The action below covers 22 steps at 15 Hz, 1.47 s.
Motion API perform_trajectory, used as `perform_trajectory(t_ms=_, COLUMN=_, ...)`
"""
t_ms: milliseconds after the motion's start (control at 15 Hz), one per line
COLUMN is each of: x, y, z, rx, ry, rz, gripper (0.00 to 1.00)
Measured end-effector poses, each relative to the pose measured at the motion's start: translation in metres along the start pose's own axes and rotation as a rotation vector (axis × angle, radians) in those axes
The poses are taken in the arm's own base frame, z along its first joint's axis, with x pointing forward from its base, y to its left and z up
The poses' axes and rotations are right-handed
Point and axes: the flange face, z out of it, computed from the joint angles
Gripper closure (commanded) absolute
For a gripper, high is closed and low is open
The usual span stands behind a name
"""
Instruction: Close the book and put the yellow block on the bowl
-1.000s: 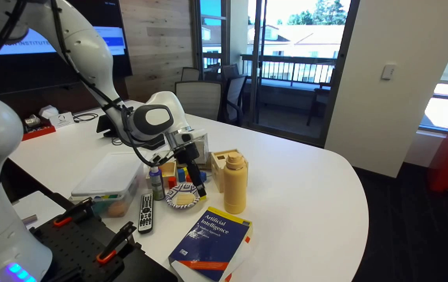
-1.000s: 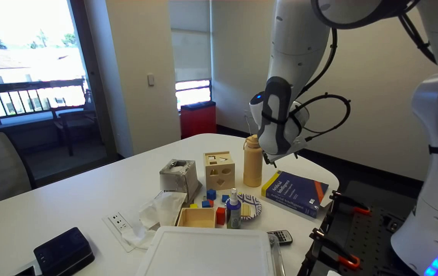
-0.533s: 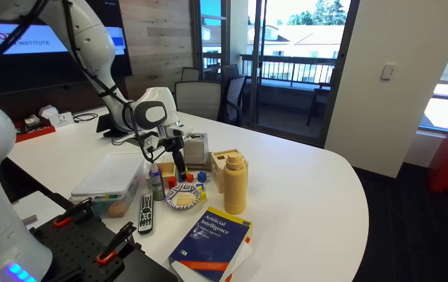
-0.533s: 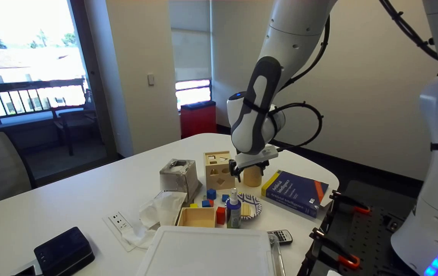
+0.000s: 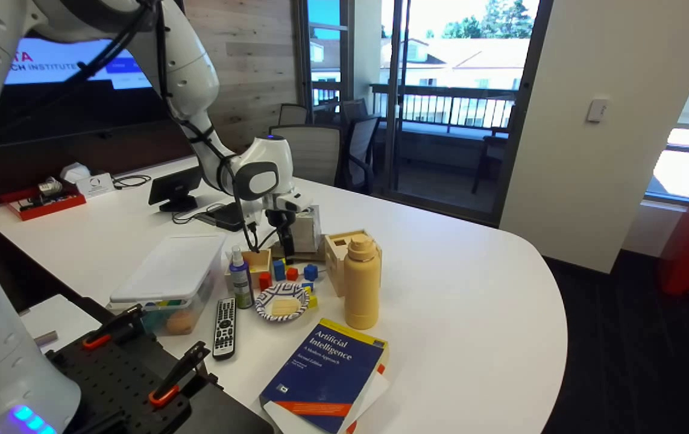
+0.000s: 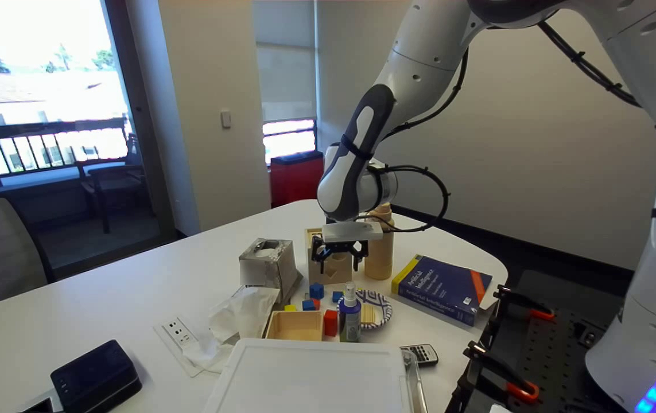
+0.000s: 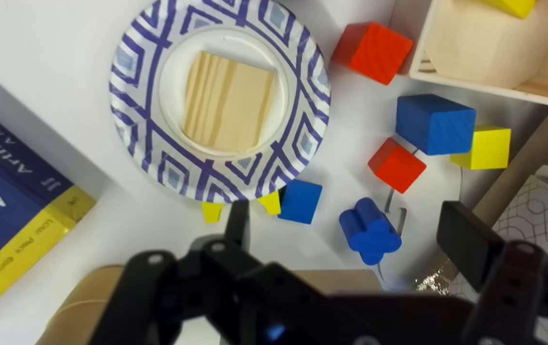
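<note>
The book (image 5: 326,374) lies closed with its dark blue cover up, also in the wrist view (image 7: 10,191). The pale bowl (image 7: 314,103) with a purple-blue patterned rim holds a flat tan wooden block (image 7: 230,103). A yellow block (image 7: 489,148) stands partly behind a blue block (image 7: 434,124). Yellow pieces (image 7: 212,212) show from under the bowl's edge, and another yellow block (image 7: 518,5) is in the wooden box. Which one is meant, I cannot tell. My gripper (image 7: 345,215) is open and empty above the loose blocks, jaws wide apart, also in an exterior view (image 6: 339,267).
A tan bottle (image 5: 361,289) and wooden shape-sorter box (image 6: 329,258) stand near the gripper. A tissue box (image 6: 270,269), open wooden box (image 6: 295,326), spray bottle (image 5: 240,280), remote (image 5: 224,328) and lidded plastic bin (image 5: 169,268) surround the blocks. Red blocks (image 7: 397,165) lie among them.
My gripper has moved from beside the bowl and bottle back over the loose blocks toward the tissue box, and the hand has turned. The book, bowl and blocks have not visibly moved.
</note>
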Motion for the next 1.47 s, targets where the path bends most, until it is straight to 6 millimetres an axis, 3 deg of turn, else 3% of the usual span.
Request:
perform_trajectory(t_ms=667, x=0.056, y=0.020, z=0.050, rx=-0.033, ry=-0.020, rz=0.070, gripper=0.00)
perform_trajectory(t_ms=1467, x=0.072, y=0.047, z=0.091, rx=-0.106, ry=-0.094, rz=0.105, gripper=0.00)
